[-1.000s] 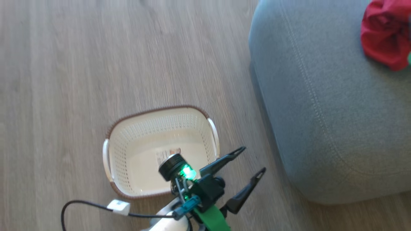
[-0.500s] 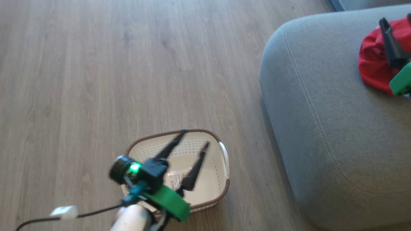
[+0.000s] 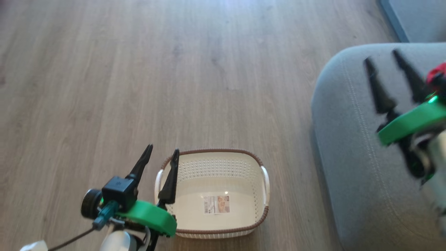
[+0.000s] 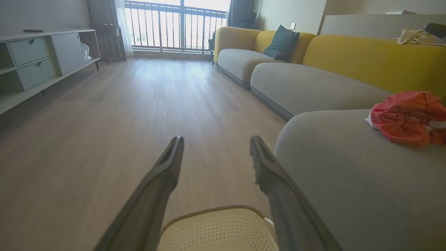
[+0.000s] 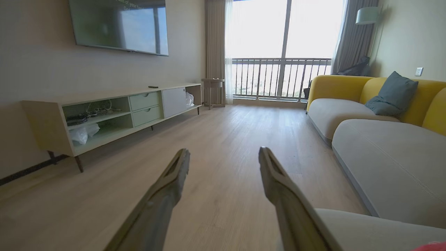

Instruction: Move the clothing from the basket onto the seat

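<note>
The cream basket (image 3: 213, 168) stands on the wood floor with nothing in it but a label sticker (image 3: 216, 204) on its floor. My left gripper (image 3: 162, 150) hovers open at the basket's left handle, holding nothing; in its wrist view the left gripper (image 4: 216, 139) sits above the basket rim (image 4: 209, 213). The red clothing (image 4: 404, 116) lies crumpled on the grey seat (image 4: 348, 167). My right gripper (image 3: 381, 57) is open and empty over the seat (image 3: 348, 157), just left of a red scrap of clothing (image 3: 437, 71). The right gripper (image 5: 223, 150) points across the room.
A long pale TV cabinet (image 5: 115, 111) runs along the wall under a television (image 5: 118, 26). Further yellow-backed sofa sections (image 5: 348, 104) with a dark cushion (image 5: 393, 94) extend toward the balcony window (image 5: 278, 52). Wood floor (image 3: 174, 69) lies between.
The head view has shifted. Relative to the basket, my left gripper moved from above its inside to its left handle. My right gripper drew back left from the clothing, both fingers now showing.
</note>
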